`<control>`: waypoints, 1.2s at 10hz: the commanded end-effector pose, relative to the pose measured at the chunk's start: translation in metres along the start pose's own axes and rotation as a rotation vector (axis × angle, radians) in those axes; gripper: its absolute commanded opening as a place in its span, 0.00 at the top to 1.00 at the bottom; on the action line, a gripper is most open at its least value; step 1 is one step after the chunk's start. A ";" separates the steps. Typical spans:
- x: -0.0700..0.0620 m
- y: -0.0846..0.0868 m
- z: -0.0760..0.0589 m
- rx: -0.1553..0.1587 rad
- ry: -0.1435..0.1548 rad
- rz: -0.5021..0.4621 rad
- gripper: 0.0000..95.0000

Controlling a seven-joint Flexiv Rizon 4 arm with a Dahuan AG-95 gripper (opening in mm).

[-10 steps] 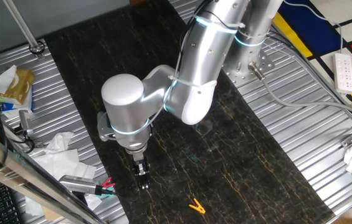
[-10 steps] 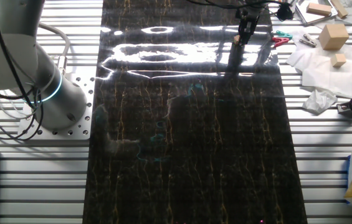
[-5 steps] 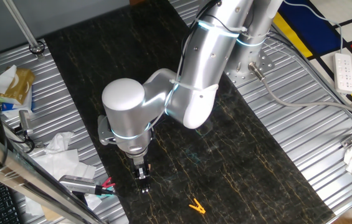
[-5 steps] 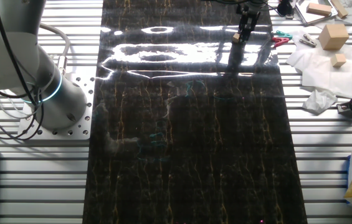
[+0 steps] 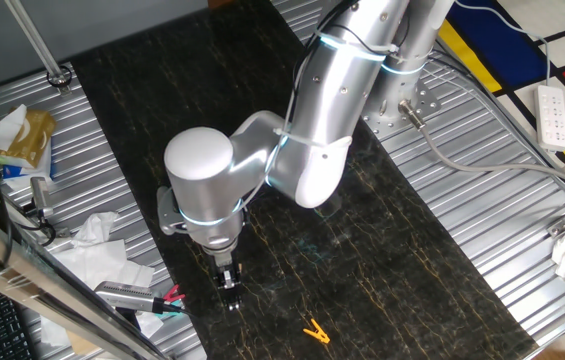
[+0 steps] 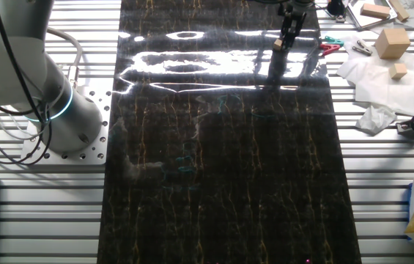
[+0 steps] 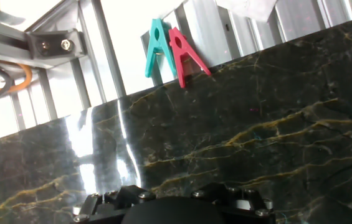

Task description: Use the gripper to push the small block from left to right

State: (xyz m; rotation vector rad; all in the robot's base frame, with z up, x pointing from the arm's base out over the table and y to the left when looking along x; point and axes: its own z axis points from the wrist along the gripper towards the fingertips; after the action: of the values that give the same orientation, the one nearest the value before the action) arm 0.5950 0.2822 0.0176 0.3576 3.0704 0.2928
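gripper (image 5: 229, 290) points down at the dark marble slab (image 5: 382, 250) in the lower centre; whether it's clenched is unclear. small block (image 6: 278, 45) sits just left of it at top.

Occlusions and limits of view

My gripper (image 5: 229, 290) is too small to show its jaw gap; my fingertips fall below the hand view's bottom edge. The small block (image 6: 278, 45) is a tiny speck, hidden in the hand view.

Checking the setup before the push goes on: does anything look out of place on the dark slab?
Only one stray: a yellow-orange clip lies loose on the marble slab, apart from the pincer. The small block sits right beside the pincer.
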 end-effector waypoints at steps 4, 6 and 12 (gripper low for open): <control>-0.001 -0.004 -0.001 0.031 -0.008 -0.034 0.20; -0.001 -0.006 -0.002 0.038 -0.009 -0.041 0.20; -0.002 -0.012 -0.005 0.044 -0.005 -0.054 0.20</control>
State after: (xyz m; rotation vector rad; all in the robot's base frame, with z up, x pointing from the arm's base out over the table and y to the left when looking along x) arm 0.5938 0.2682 0.0199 0.2739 3.0819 0.2222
